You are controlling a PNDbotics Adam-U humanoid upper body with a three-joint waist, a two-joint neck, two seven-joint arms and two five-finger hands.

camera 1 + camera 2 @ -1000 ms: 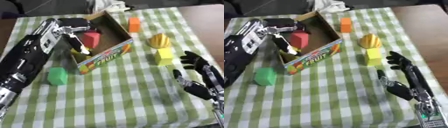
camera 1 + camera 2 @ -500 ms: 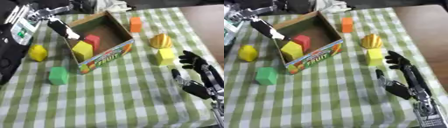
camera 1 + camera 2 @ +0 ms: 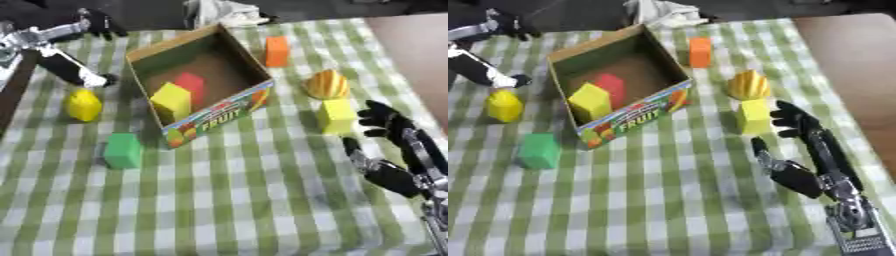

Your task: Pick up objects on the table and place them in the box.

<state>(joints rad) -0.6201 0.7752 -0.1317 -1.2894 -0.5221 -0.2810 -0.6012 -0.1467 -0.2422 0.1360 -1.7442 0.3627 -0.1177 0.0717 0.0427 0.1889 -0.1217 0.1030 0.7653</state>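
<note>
Since earlier: left hand [image 3: 83,75] has pulled up and away from the box [image 3: 223,112], leaving a yellow block [image 3: 171,100] beside the red block [image 3: 192,84] inside.
Left fingers: straight, holding nothing, tips just above the lemon [image 3: 83,104].
Right hand [image 3: 798,150]: idle at lower right, fingers spread, next to the yellow cube [image 3: 753,116].
Still on the cloth [image 3: 262,200]: green block [image 3: 122,150], orange block [image 3: 277,51], croissant [image 3: 327,84].
Risk: the rounded lemon may roll off toward the table edge if nudged before fingers curl round it.

You get even, bright light from overhead with soft, short shadows. The whole picture is slightly soft, and the left robot hand [image 3: 83,75] smears worst.
</note>
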